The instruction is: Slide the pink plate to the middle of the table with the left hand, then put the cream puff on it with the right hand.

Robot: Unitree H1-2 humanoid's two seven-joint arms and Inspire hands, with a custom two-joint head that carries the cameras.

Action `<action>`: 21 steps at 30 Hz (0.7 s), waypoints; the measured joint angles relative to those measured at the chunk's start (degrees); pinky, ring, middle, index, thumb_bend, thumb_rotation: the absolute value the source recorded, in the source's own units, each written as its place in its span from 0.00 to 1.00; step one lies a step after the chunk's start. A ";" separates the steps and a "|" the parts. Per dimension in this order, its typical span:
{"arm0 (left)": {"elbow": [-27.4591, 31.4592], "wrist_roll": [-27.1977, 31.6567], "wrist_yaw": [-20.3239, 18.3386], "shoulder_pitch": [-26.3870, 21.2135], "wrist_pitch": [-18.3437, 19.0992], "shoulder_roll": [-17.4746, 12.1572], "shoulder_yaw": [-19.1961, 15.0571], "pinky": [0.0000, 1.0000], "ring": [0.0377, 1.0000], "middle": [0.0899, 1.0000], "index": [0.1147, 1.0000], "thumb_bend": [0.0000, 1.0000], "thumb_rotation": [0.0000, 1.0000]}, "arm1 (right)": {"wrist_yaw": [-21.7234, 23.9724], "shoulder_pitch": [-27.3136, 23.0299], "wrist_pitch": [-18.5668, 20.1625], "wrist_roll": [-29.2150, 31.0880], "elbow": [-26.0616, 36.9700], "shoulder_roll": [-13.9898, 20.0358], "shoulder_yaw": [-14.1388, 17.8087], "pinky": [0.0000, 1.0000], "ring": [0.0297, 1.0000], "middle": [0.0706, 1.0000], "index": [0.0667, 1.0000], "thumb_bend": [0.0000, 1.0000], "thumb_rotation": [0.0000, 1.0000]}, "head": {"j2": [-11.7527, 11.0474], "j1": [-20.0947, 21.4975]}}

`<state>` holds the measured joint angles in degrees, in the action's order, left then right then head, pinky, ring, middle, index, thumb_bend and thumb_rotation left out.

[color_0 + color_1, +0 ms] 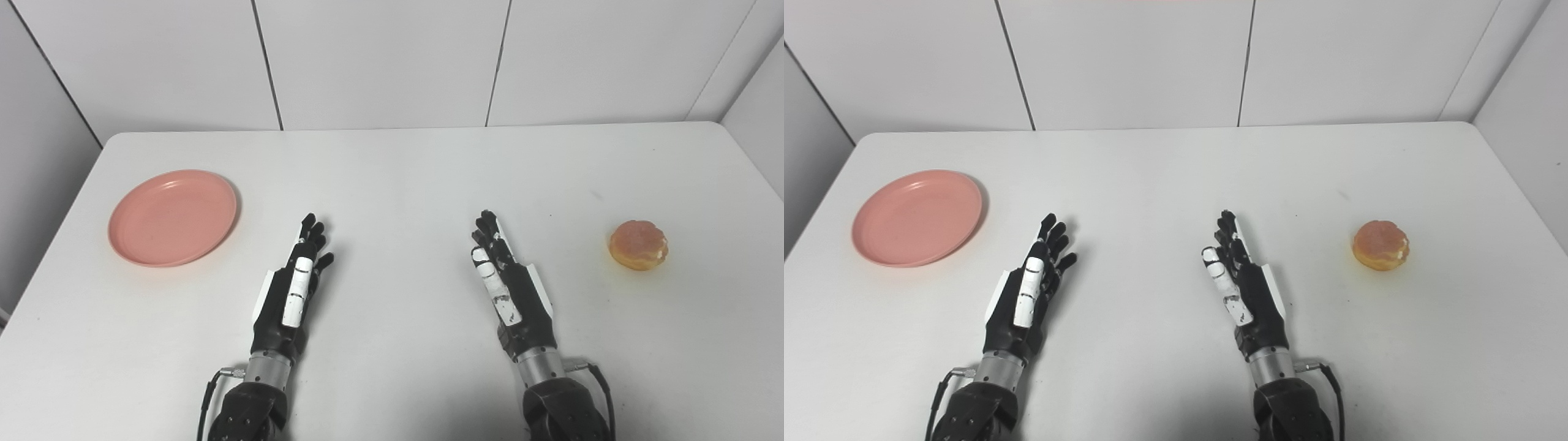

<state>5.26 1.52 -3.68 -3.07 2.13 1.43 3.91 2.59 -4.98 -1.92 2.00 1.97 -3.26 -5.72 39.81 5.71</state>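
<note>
Pink plate (173, 217): lying flat and bare at the left side of the white table (392, 177), near its left edge, well apart from both hands.

Cream puff (638, 245): sitting on the table at the far right, well apart from the plate, level with the fingertips of the nearer hand.

Left hand (293, 288): resting near the front of the table, to the right of the plate, fingers stretched forward and slightly spread, holding nothing.

Right hand (505, 285): lying alongside at the same depth, to the left of the cream puff, fingers extended and apart, grasping nothing.

Panelled wall (380, 61): standing behind the table's far edge.
</note>
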 measured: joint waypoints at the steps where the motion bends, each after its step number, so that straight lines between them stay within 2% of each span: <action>1: 0.00 0.23 -0.02 0.00 0.08 0.00 0.00 1.00 1.00 1.00 1.00 0.66 1.00 | 0.01 -0.02 0.00 -0.01 0.00 0.03 0.04 1.00 1.00 1.00 1.00 0.70 0.85 | 0.17 0.00; 6: 0.00 0.90 -0.04 -0.01 0.29 0.03 0.05 1.00 1.00 1.00 1.00 0.64 1.00 | 0.09 -0.08 0.00 -0.25 0.00 0.32 -0.08 1.00 1.00 1.00 1.00 0.72 0.86 | 0.18 0.17; 8: -0.07 0.93 -0.14 -0.05 0.19 -0.03 0.13 1.00 1.00 1.00 1.00 0.62 1.00 | -0.06 -0.10 0.00 -0.18 -0.02 0.23 0.16 1.00 1.00 1.00 1.00 0.71 0.83 | 0.35 0.18; 13: -0.27 0.92 -0.73 -0.10 -0.21 -0.52 0.30 1.00 1.00 1.00 1.00 0.64 1.00 | -0.07 -0.24 0.00 0.41 -0.23 0.09 0.63 1.00 1.00 1.00 1.00 0.72 0.86 | 0.35 0.18; 21: -0.39 0.96 -0.97 -0.11 -0.64 -0.45 0.28 1.00 1.00 1.00 1.00 0.64 1.00 | -0.25 -0.42 0.03 -0.36 -0.30 0.19 0.62 1.00 1.00 1.00 1.00 0.74 0.85 | 0.70 0.09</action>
<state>4.87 2.47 -4.64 -3.18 1.49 0.98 4.19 2.34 -5.41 -1.90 1.65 1.67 -3.08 -5.10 40.52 5.80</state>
